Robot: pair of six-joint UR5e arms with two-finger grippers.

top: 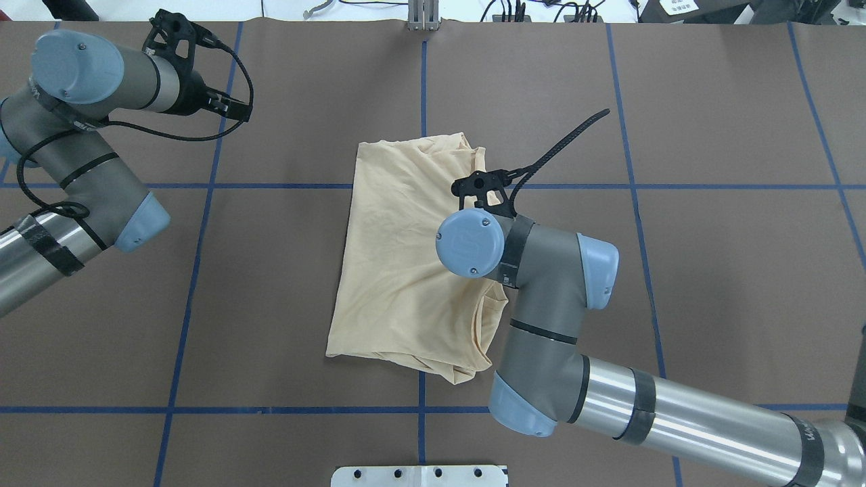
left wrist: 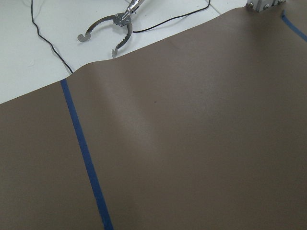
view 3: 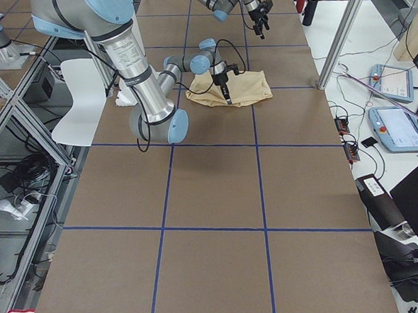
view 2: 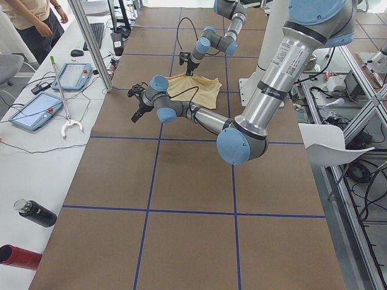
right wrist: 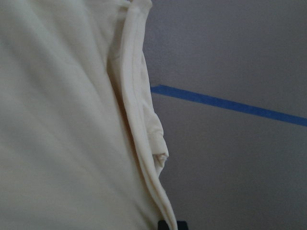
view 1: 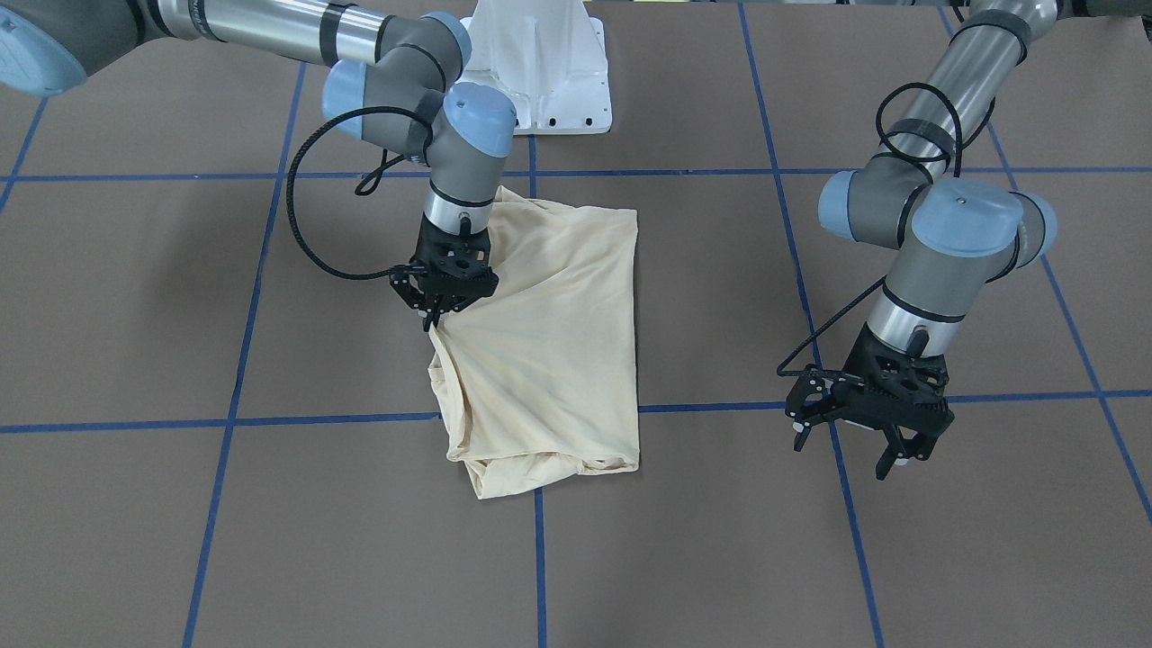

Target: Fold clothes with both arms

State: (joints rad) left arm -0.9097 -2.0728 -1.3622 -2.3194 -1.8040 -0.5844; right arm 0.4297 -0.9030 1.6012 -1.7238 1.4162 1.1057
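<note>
The clothes, a pale cream-yellow shirt, lie folded in a rough rectangle at the middle of the brown table; no print shows. My right gripper stands over the shirt's edge on the robot's right and is shut on a pinch of cloth there, which rises slightly toward the fingers. The right wrist view is filled on the left by the shirt and its hem. From overhead the shirt is partly hidden under the right arm's wrist. My left gripper hangs open and empty above bare table, well away from the shirt.
Blue tape lines grid the table. The white pedestal base stands behind the shirt. A metal grabber claw lies on a white side bench with two tablets and bottles. A person stands at its far end.
</note>
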